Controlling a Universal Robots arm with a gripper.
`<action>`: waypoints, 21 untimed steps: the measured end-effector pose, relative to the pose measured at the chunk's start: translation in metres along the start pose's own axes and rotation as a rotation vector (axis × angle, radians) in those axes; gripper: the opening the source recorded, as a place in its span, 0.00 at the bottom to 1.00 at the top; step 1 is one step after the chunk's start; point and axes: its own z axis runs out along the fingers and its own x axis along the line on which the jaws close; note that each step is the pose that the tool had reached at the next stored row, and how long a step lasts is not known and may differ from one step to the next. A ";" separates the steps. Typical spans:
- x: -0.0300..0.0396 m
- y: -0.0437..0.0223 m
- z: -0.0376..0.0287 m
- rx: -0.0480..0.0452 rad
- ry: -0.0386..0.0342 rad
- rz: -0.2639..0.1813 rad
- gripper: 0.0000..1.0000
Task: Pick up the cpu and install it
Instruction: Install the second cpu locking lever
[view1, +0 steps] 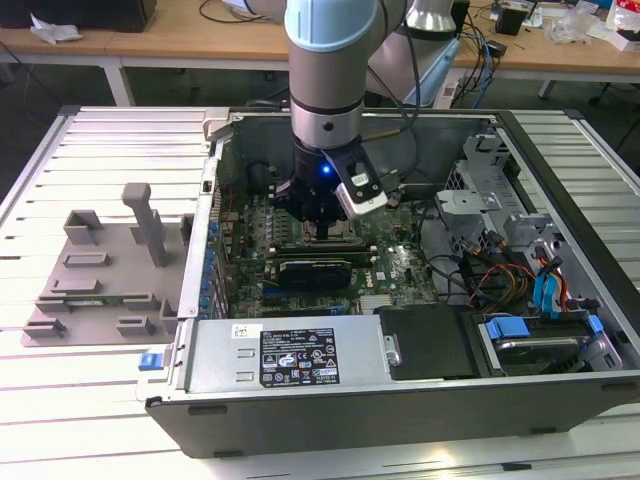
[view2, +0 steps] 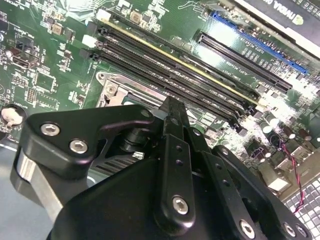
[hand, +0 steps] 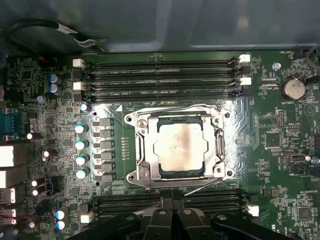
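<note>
CPU (hand: 178, 149) sat at the centre of the first wrist view, its pale silver top lying flat inside the metal socket frame (hand: 178, 182), with the thin retention lever (hand: 202, 187) running along the frame's lower edge. It looked light, rigid and thin, with a smooth top that offers little purchase. The contacts beneath would likely be fragile, so it should be held by two opposite edges and kept level.

Room around it was tight. The frame enclosed it on all four sides, memory slots (hand: 160, 78) ran across the upper middle of that view, and a column of capacitors (hand: 80, 144) stood to its left.

In the exterior view the gripper (view1: 322, 222) hung low inside the open computer case (view1: 400, 395), at the upper middle of the frame, over the motherboard (view1: 395, 262). Its fingers were pressed together, and the chip lay apart from them.
</note>
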 end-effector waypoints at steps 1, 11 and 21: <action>0.0005 0.0000 0.0007 -0.0001 0.0000 0.000 0.11; 0.0047 -0.0003 0.0044 -0.0006 0.0001 -0.009 0.11; 0.0116 -0.0005 0.0079 -0.0005 0.0004 -0.014 0.11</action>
